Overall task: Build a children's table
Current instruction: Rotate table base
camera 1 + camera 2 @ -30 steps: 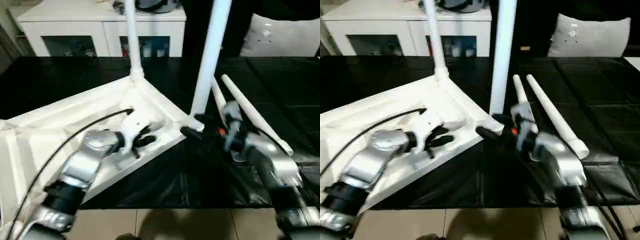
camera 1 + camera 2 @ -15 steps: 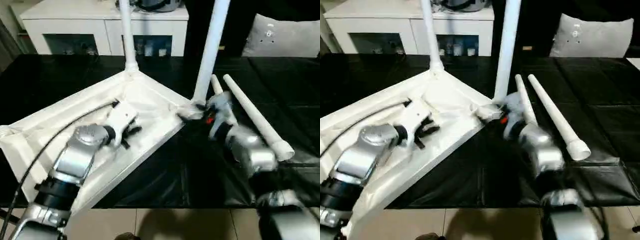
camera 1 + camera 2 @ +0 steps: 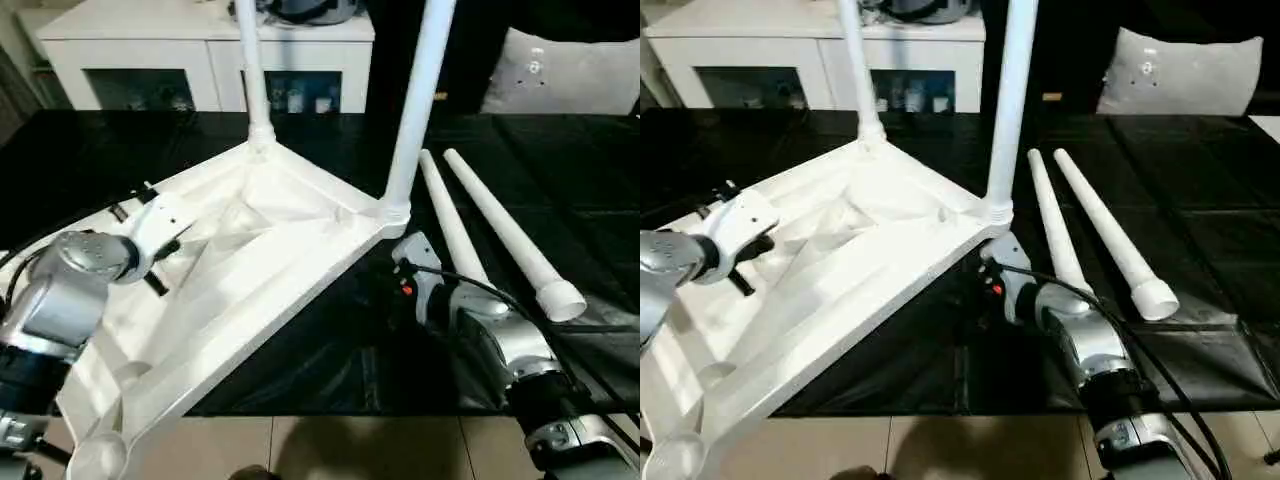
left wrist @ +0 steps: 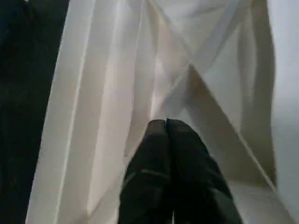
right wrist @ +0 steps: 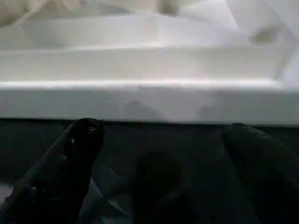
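Now the left gripper (image 4: 167, 128) has its two black fingers pressed together, holding nothing, poised over the ribbed underside of the white plastic rectangular table top (image 3: 270, 240), near its left edge. The right gripper (image 5: 159, 135) is spread wide and empty, its fingertips close to the top's near rim by the corner socket, seemingly just short of touching it. The top lies upside down on the black mat (image 3: 560, 190), with two long white tapered legs standing upright in its far sockets (image 3: 255, 70) (image 3: 418, 90) and two loose white legs (image 3: 450, 225) (image 3: 505, 235) lying side by side on the mat to the right. A second ago the left gripper was partly open over the middle of the underside; since then it has shut and swung outward to the left. The right gripper has dropped lower beside the corner socket.
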Motion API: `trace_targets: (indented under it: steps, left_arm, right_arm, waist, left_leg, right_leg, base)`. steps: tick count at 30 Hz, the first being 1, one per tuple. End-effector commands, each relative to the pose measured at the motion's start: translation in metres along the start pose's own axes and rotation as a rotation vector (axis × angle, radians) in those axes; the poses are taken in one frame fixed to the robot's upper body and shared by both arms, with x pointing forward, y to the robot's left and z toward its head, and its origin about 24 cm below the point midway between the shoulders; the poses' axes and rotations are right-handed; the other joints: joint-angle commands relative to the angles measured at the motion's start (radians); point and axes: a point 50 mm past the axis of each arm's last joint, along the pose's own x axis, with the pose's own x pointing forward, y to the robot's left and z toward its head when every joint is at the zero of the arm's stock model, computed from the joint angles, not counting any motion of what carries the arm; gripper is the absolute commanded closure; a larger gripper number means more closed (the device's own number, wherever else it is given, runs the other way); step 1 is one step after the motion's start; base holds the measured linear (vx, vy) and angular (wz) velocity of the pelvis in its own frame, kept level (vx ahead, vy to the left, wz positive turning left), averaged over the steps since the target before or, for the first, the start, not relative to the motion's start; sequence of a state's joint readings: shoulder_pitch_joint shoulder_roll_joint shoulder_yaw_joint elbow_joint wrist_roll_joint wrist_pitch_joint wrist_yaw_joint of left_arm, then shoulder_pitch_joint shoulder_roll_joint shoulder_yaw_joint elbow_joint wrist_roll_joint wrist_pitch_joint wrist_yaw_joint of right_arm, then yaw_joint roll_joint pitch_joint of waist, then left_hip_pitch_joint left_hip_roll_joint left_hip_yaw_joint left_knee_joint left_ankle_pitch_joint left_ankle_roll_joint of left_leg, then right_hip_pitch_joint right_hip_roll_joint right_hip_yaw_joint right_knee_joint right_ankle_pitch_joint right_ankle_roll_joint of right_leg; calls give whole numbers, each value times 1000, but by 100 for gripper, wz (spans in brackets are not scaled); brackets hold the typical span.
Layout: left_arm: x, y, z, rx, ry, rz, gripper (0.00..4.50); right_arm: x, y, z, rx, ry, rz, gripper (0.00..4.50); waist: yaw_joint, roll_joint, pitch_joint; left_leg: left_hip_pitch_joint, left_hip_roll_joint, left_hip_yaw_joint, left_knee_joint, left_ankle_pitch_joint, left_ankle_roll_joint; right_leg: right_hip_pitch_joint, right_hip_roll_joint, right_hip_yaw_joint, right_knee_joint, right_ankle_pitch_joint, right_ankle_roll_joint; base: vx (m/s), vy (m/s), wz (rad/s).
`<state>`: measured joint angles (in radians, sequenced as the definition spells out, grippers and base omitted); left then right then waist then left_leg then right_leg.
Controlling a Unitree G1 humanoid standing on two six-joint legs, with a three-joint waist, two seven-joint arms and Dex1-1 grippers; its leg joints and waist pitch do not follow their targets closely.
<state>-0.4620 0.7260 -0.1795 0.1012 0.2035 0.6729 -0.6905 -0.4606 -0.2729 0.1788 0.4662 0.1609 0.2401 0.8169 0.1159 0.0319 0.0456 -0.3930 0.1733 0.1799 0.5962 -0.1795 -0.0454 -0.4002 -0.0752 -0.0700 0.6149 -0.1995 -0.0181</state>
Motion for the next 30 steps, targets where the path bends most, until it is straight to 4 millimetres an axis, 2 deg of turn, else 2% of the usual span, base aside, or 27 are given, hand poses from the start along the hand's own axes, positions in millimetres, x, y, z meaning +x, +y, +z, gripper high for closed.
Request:
trace_targets:
  steps: [1, 3, 6, 8, 12, 15, 16, 17, 19, 20, 21, 23, 24, 25, 26, 29, 30]
  left_arm:
    - [-3, 1, -1, 15, 11, 0, 448]
    - [-6, 2, -19, 52, 110, -38, 448]
    - [-5, -6, -25, 51, 138, -95, 448]
    - [-4, -17, -34, 64, 182, -173, 448]
    - [-4, -32, -48, 82, 249, -261, 448]
    - [-3, -35, -48, 79, 247, -281, 448]
    - [0, -43, -42, 54, 184, -338, 448]
    - [0, -43, -42, 54, 184, -338, 448]
    - [2, -51, -35, 39, 133, -390, 448]
    - [2, -53, -33, 39, 115, -408, 448]
    - [3, -60, -28, 37, 71, -453, 448]
    - [4, -61, -27, 36, 65, -459, 448]
    - [5, -78, -6, -9, -68, -590, 448]
    - [5, -78, -6, -9, -68, -590, 448]
    - [6, -87, 8, -27, -146, -657, 448]
    - [9, -91, 17, -25, -181, -674, 448]
    - [11, -93, 22, -33, -199, -678, 448]
  right_arm:
    - [0, 2, 1, -1, 8, 14, 0]
    - [4, 7, -1, -15, 33, 34, 0]
    - [9, 8, 1, -19, 32, 9, 0]
    - [17, 8, 1, -3, 36, -37, 0]
    - [28, 11, -3, 17, 72, -66, 0]
    - [32, 13, -2, 19, 69, -64, 0]
    - [39, 17, 0, 21, 61, -61, 0]
    - [39, 17, 0, 21, 61, -61, 0]
    - [42, 18, 2, 16, 59, -62, 0]
    - [43, 18, 2, 15, 59, -62, 0]
    - [45, 17, 3, 12, 56, -70, 0]
    - [45, 17, 4, 11, 56, -71, 0]
    - [49, 13, 8, 5, 47, -110, 0]
    - [49, 13, 8, 5, 47, -110, 0]
    - [50, 9, 10, 4, 41, -143, 0]
    - [49, 7, 12, 1, 41, -153, 0]
    - [49, 6, 12, 0, 40, -155, 0]
  waist:
    - [-1, 14, -62]
    - [-3, 12, -61]
    - [-5, 13, -62]
    - [-6, 19, -62]
    - [-9, 20, -62]
    - [-9, 18, -60]
    - [-10, 15, -59]
    - [-9, 18, -60]
    - [-10, 11, -60]
    - [-11, 14, -59]
    - [-10, 13, -59]
    - [-9, 13, -58]
    - [-11, 11, -59]
    - [-12, 11, -59]
    - [-11, 10, -59]
    - [-12, 11, -61]
    - [-17, 6, -61]
  left_leg:
    - [30, 59, -28, -77, -220, 10]
    - [26, 57, -30, -79, -231, 6]
    - [29, 57, -29, -78, -221, 1]
    - [30, 57, -30, -80, -232, -9]
    - [32, 58, -30, -82, -253, -25]
    - [34, 57, -29, -83, -266, -28]
    - [35, 57, -30, -85, -276, -31]
    - [36, 57, -30, -85, -276, -35]
    - [35, 57, -28, -85, -268, -36]
    - [34, 57, -29, -85, -267, -36]
    - [36, 57, -28, -86, -272, -35]
    - [35, 56, -29, -86, -275, -36]
    - [35, 56, -27, -85, -270, -39]
    - [33, 54, -28, -85, -267, -40]
    - [34, 56, -26, -84, -255, -41]
    - [33, 54, -26, -83, -247, -38]
    - [30, 54, -25, -83, -241, -30]
  right_leg:
    - [39, -73, 48, -63, -114, -215]
    - [41, -73, 48, -62, -125, -208]
    - [39, -76, 51, -63, -121, -210]
    - [36, -76, 51, -62, -125, -215]
    - [37, -75, 51, -61, -118, -221]
    - [37, -75, 52, -62, -124, -217]
    - [37, -76, 52, -64, -140, -212]
    - [37, -78, 53, -64, -145, -213]
    - [37, -76, 54, -63, -136, -212]
    - [38, -76, 54, -61, -138, -211]
    - [37, -77, 54, -64, -149, -209]
    - [37, -78, 55, -65, -160, -208]
    - [37, -81, 56, -62, -163, -209]
    - [39, -80, 55, -65, -167, -210]
    - [38, -80, 57, -64, -155, -212]
    - [41, -78, 55, -62, -144, -210]
    - [45, -78, 56, -62, -134, -207]
  base:
    - [0, 0, 0]
    - [0, 0, 0]
    - [0, 0, 0]
    - [0, 0, 0]
    - [0, 0, 0]
    - [0, 0, 0]
    - [0, 0, 0]
    - [0, 0, 0]
    - [0, 0, 0]
    - [0, 0, 0]
    - [0, 0, 0]
    - [0, 0, 0]
    - [0, 0, 0]
    - [0, 0, 0]
    - [0, 0, 0]
    - [0, 0, 0]
    - [0, 0, 0]
